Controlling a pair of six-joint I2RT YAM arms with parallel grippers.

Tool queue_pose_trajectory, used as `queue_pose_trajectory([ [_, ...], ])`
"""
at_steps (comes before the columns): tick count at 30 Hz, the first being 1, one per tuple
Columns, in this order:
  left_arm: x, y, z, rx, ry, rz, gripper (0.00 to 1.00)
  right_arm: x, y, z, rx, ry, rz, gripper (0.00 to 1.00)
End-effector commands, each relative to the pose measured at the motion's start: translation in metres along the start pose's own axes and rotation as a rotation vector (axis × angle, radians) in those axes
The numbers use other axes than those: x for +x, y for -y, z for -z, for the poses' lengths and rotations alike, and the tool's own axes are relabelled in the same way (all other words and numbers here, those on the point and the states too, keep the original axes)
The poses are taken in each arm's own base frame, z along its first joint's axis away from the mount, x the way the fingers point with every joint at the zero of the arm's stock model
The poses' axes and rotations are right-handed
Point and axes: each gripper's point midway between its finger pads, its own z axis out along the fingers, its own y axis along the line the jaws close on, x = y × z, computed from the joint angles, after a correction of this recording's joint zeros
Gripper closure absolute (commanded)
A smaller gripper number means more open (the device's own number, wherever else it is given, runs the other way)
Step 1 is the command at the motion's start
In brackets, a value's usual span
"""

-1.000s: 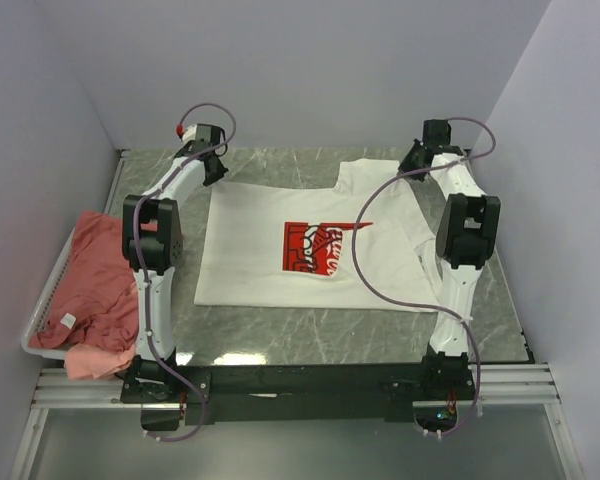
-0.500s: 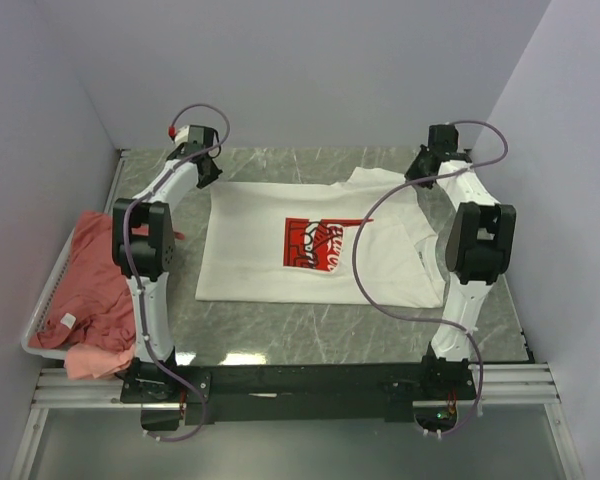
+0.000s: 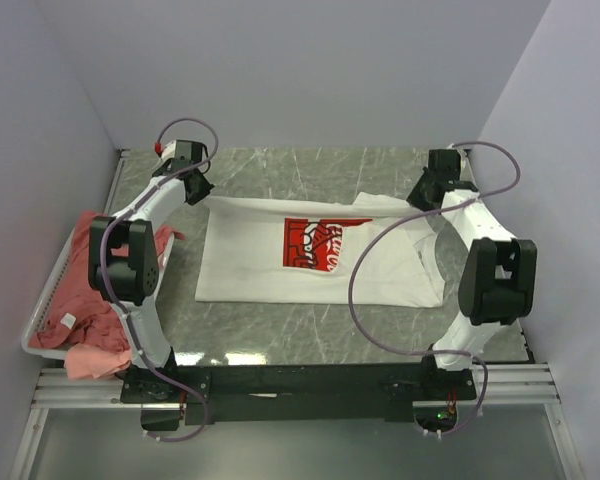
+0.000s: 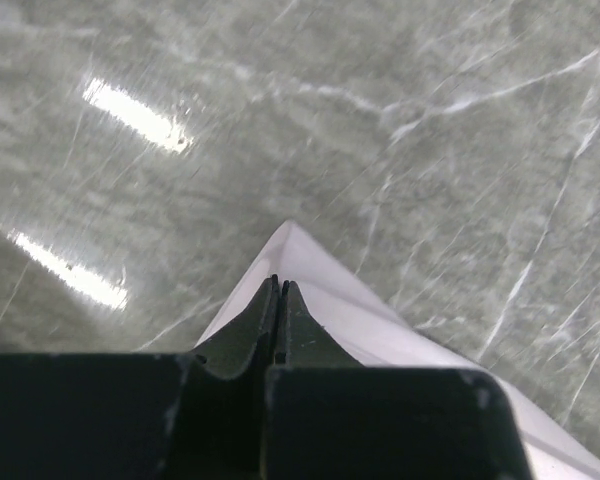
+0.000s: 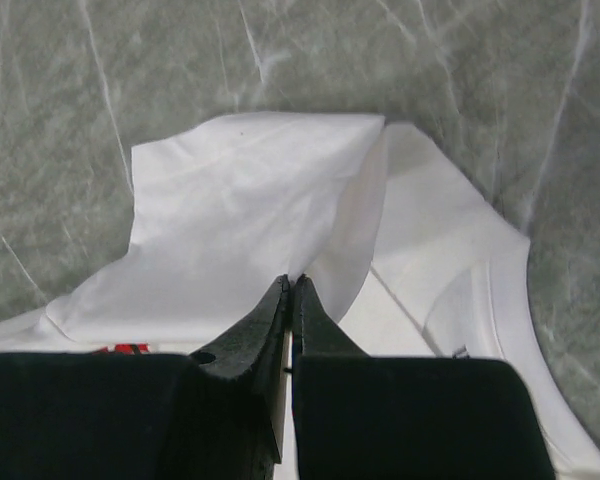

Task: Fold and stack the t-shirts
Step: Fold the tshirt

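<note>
My left gripper (image 3: 196, 190) and right gripper (image 3: 421, 197) each pinch a far corner of the white t-shirt (image 3: 280, 275) spread on the table (image 3: 310, 335), first fold barely begun; pink t-shirts (image 3: 100, 265) lie unfolded in the basket (image 3: 40, 318), nothing stacked

Illegible white lettering in red print (image 3: 325, 246) on white t-shirt (image 3: 250, 270); nothing readable.

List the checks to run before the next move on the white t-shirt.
1. Left gripper shut on a corner of the white t-shirt: ok.
2. Right gripper shut on its far edge: ok.
3. Sleeve by the right gripper flat: not ok, folded over.
4. Right arm's cable clear of the shirt: cannot tell, it loops across it.
5. Pink t-shirts apart, in the basket: ok.
</note>
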Motion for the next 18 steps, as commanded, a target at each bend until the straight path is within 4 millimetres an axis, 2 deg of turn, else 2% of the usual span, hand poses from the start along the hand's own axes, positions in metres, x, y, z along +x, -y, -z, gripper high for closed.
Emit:
queue_pose_trajectory([
  [1, -0.015, 0.001, 0.017, 0.036, 0.042, 0.048, 1.00, 0.000, 0.003, 0.019, -0.005, 0.074, -0.018, 1.00],
  [3, -0.010, -0.002, 0.020, 0.041, 0.032, 0.051, 1.00, 0.013, 0.011, 0.019, 0.008, 0.059, -0.017, 1.00],
  [9, 0.004, -0.008, 0.027, 0.052, -0.001, 0.079, 0.99, 0.035, 0.025, 0.026, 0.036, 0.041, -0.023, 1.00],
  [18, 0.018, -0.016, 0.033, 0.051, -0.031, 0.098, 1.00, 0.048, 0.036, 0.035, 0.056, 0.032, -0.029, 1.00],
])
